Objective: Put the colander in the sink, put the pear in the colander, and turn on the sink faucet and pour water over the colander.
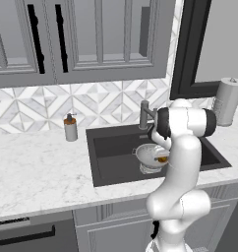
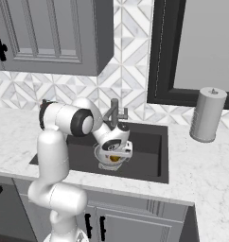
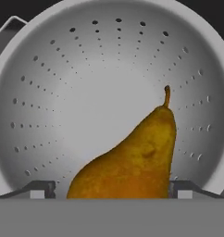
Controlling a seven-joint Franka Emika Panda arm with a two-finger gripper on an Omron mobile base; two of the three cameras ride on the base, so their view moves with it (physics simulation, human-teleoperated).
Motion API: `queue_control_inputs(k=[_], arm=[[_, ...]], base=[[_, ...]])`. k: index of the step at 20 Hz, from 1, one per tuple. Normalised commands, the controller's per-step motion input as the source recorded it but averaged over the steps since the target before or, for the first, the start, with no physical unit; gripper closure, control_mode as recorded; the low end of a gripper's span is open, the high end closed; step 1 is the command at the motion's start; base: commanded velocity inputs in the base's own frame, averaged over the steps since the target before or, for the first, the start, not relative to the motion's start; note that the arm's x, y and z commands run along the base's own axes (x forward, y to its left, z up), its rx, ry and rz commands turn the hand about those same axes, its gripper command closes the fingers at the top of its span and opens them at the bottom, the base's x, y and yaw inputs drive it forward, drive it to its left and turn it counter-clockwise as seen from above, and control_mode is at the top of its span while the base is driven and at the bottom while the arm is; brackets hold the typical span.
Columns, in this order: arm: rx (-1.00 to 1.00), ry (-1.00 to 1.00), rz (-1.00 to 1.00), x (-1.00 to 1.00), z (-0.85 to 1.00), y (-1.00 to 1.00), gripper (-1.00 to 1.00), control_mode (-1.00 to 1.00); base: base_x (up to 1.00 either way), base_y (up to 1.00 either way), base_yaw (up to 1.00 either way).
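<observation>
Already, in the left base view, the colander point(image 1: 149, 156) sits in the sink point(image 1: 111, 147) below the sink faucet point(image 1: 144, 114). From the right, the gripper point(image 2: 115, 158) hangs over it. The hand view shows its tips flanking the pear point(image 3: 127, 157), apparently gripping; releasing high could bounce it out.

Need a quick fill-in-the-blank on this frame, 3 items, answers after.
1. The colander sits inside the ____.
2. In the hand view, the fruit between the fingers is a ____.
3. The soap bottle stands on the counter to the ____ of the sink in the left base view.

Missing words: sink; pear; left
</observation>
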Motion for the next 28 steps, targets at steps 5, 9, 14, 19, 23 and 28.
queue_control_inputs(k=[5, 9, 14, 19, 23, 28], arm=[[0.00, 0.00, 0.00, 0.11, 0.27, 0.00, -1.00, -1.00], [0.00, -0.03, 0.00, 0.00, 0.61, 0.00, -1.00, -1.00], [0.00, -0.13, 0.00, -0.34, 0.71, -0.05, -1.00, -1.00], [0.00, -0.17, 0.00, -0.35, 0.49, -0.13, -1.00, -1.00], [0.00, -0.20, 0.00, -0.17, 0.41, -0.15, -1.00, -1.00], [0.01, -0.20, 0.00, 0.00, 0.41, -0.08, -1.00, -1.00]], base=[[0.00, 0.00, 0.00], [0.00, 0.00, 0.00], [0.00, 0.00, 0.00], [0.00, 0.00, 0.00], [0.00, 0.00, 0.00], [0.00, 0.00, 0.00]])
